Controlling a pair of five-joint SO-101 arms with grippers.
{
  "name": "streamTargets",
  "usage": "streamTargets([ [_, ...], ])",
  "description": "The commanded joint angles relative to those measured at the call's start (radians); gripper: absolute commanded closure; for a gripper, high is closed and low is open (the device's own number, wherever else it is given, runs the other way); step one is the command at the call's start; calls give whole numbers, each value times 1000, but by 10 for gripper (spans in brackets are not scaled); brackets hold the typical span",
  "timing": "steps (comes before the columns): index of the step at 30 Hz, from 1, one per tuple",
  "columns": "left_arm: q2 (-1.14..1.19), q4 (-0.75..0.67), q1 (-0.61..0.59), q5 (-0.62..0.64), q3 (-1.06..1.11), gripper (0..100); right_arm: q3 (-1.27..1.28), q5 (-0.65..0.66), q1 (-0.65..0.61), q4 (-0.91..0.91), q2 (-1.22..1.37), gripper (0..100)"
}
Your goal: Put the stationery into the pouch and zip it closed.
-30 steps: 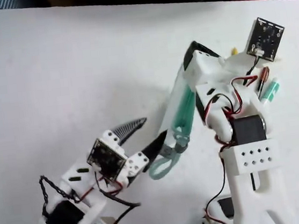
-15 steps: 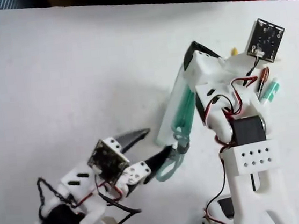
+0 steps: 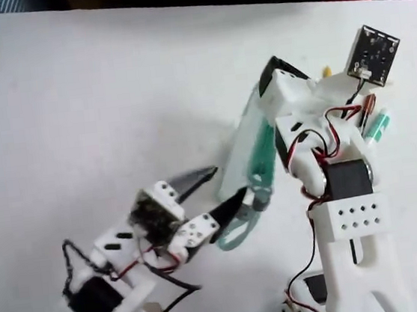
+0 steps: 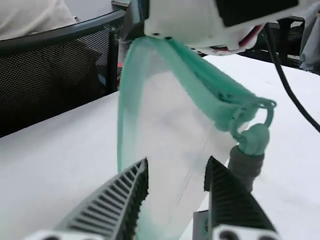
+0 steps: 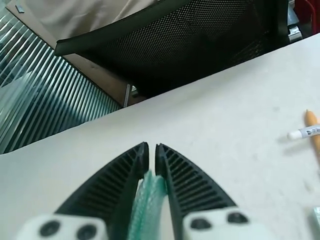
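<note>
Teal-trimmed clear pouch (image 3: 242, 152) lies just right of centre on white table (image 3: 74, 103) in high view, long axis running 1 to 7 o'clock. Clamped on its 1 o'clock end: right gripper (image 3: 265, 74), holding pouch. In right wrist view, right gripper (image 5: 151, 147) jaws almost touching, with a strip of teal pouch (image 5: 147, 200) pinched between them. In left wrist view, pouch (image 4: 165, 120) hangs from that clamp, far end raised and near end lower.

At pouch's 7 o'clock end: left gripper (image 3: 228, 184), jaws moderately wide, holding nothing. One finger sits at 9 o'clock of the pouch corner, the other at 5 o'clock of it, beside the zip pull (image 4: 247, 165). In left wrist view, left gripper (image 4: 177, 167) straddles the clear panel without squeezing it. Teal loop (image 3: 236, 232) trails from the zip end toward 6 o'clock, just beside the lower finger. Cannot tell whether zip is open or closed.

Pens (image 3: 374, 118) lie on the table at 3 o'clock of pouch, beyond right arm, outside pouch and partly hidden by wires. Right wrist view catches a pencil (image 5: 312, 125) touching a white pen. Black mesh chair (image 5: 200, 45) stands past the table edge.
</note>
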Motion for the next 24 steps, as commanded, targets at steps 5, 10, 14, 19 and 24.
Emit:
streamTargets([
  [5,237,2,62,43,-167,812,31,14,-8,4,19,975],
  [10,165,106,70,55,-178,808,31,14,-8,4,19,975],
  [14,154,-28,56,55,-130,811,31,14,-8,4,19,975],
  [19,208,-216,27,64,-48,832,31,14,-8,7,19,975],
  [24,354,-252,28,64,-101,847,31,14,-10,8,19,975],
])
